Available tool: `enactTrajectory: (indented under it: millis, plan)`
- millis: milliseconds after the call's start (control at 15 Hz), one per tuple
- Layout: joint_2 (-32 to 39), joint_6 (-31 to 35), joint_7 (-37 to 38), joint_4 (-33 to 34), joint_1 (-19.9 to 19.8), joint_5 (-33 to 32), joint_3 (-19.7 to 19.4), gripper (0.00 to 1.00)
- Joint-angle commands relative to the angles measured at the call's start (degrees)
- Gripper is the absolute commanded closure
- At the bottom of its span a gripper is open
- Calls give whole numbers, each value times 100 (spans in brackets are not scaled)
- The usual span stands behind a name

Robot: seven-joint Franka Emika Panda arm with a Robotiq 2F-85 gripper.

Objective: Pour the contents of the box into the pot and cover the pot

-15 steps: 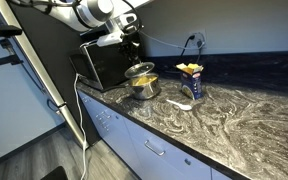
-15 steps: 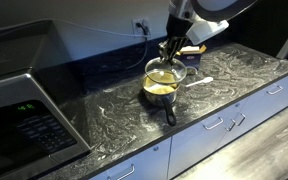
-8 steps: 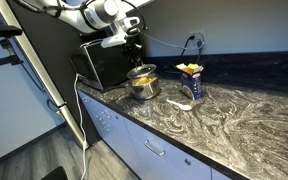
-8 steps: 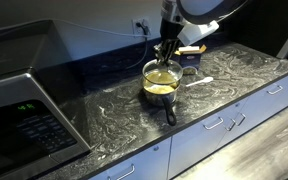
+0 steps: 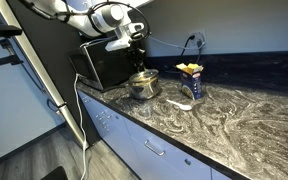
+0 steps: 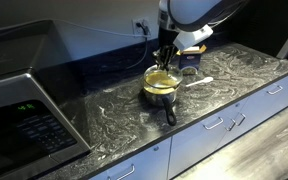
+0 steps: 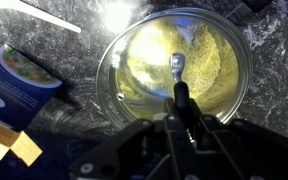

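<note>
1 gripper (image 7: 180, 92) was clamped narrowly on the knob of the glass lid (image 7: 134, 45), holding it over the pot (image 6: 159, 94). The yellow contents (image 7: 212, 70) showed through the glass. The blue box (image 5: 190, 84) stood upright on the counter (image 5: 234, 120), near the pot.

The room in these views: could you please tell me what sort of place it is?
Most likely a kitchen or kitchenette: a microwave stands on a dark marbled countertop above drawers, and a steel pot sits on that counter.
</note>
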Motion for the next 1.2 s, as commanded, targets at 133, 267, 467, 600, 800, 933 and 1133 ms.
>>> enactTrajectory:
  millis: [133, 267, 467, 600, 800, 933, 1133]
  plan:
    - [217, -485, -2, 446, 42, 140, -12, 96]
    - [271, -557, -38, 518, 19, 234, 15, 96]
    - [331, -620, -52, 620, 11, 339, 39, 96]
    - [374, -649, -60, 683, 5, 416, 52, 96]
    - [438, -630, -57, 745, 2, 498, 51, 96]
    - [476, -575, -44, 778, 5, 514, 45, 96]
    - [517, -585, -31, 828, 13, 502, 33, 96]
